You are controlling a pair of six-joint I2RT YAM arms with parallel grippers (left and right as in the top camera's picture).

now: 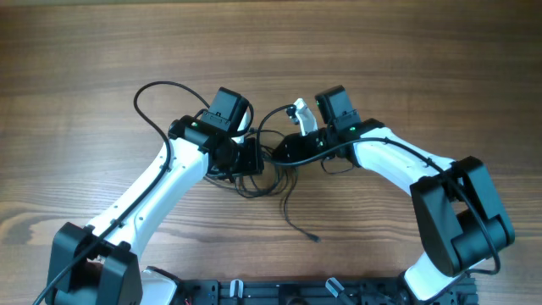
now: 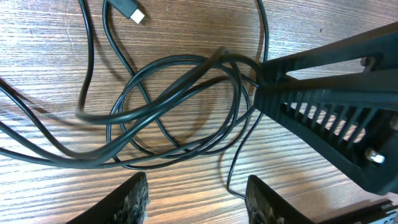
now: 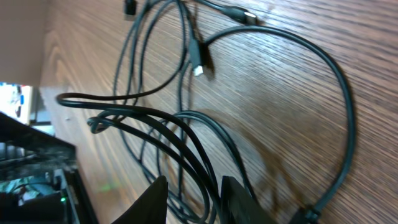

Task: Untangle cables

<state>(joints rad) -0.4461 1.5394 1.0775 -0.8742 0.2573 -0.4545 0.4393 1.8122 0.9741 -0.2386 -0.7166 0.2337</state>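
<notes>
The cables [image 1: 264,176] lie knotted on the table [image 1: 423,51] between the 2 arms, with 1 tail running toward the near edge to a small plug [image 1: 313,239]. The main risk, as I judge it, is that a pull from either side cinches the crossed loops tighter rather than freeing them, since several strands overlap right where the grippers meet; the right gripper [image 3: 193,202] has its jaws apart with about 3 strands running through the gap, none visibly pinched, so closing here could catch more than 1 cord and drag the whole bundle; the left gripper [image 2: 199,199] hovers over the coil, jaws apart and empty, 1 thin strand lying on the wood beneath; no container of any kind is in view.
</notes>
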